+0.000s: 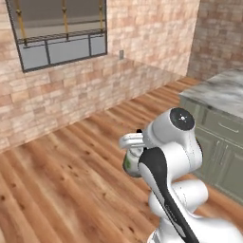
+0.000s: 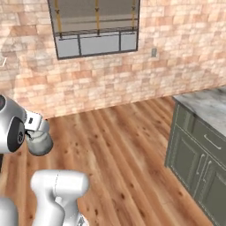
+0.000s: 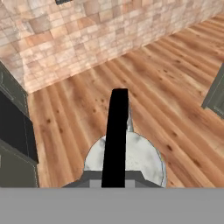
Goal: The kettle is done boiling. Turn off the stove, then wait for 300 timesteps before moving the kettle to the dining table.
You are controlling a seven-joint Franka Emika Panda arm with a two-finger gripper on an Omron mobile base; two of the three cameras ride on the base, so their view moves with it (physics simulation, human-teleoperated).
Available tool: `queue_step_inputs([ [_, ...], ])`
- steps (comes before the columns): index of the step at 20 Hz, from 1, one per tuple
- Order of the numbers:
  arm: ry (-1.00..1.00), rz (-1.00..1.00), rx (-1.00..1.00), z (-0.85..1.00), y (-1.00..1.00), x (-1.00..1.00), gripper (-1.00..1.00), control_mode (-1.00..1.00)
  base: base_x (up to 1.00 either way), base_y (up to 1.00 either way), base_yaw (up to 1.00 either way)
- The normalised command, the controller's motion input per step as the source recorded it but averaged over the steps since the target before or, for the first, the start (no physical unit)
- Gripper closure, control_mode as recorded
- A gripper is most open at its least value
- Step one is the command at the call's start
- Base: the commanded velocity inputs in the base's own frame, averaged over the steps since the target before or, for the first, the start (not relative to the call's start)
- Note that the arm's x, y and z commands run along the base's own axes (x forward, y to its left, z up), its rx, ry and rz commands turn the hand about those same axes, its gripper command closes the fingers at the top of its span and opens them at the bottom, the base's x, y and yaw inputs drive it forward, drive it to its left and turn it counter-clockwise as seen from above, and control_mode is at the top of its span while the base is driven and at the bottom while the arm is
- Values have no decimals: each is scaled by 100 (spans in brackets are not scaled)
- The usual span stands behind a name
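1. In my hand view I'm looking straight down on the kettle (image 3: 140,159): its pale round body sits right under the hand, and its black arched handle (image 3: 116,135) runs up the middle of the picture.
2. The gripper (image 3: 114,183) is clenched on that handle (the fingertips themselves are tucked out of sight at the bottom edge, so I go by the handle running straight into the hand).
3. From the right base camera I see the kettle (image 2: 39,143) hanging at the end of the arm, off the ground, above the wooden plank floor (image 2: 119,150).
4. From the left base camera the arm's white body covers most of it; I can make out a part of the kettle (image 1: 130,161) just left of the wrist.
5. A marble counter (image 2: 207,108) on green cabinet doors (image 2: 190,161) stands to my right, well apart from the kettle.
6. Ahead is a brick wall (image 2: 114,75) with a dark-framed window (image 2: 95,26).
7. In the hand view, dark cabinet fronts (image 3: 13,131) show at the left edge.
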Motion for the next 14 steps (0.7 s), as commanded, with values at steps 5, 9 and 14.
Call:
queue_step_inputs([
  [5,0,0,0,0,0,0,100,100,40,9,-27],
  [9,0,0,0,0,0,0,100,100,50,31,-21],
  [14,0,0,0,0,0,0,100,100,46,27,-24],
])
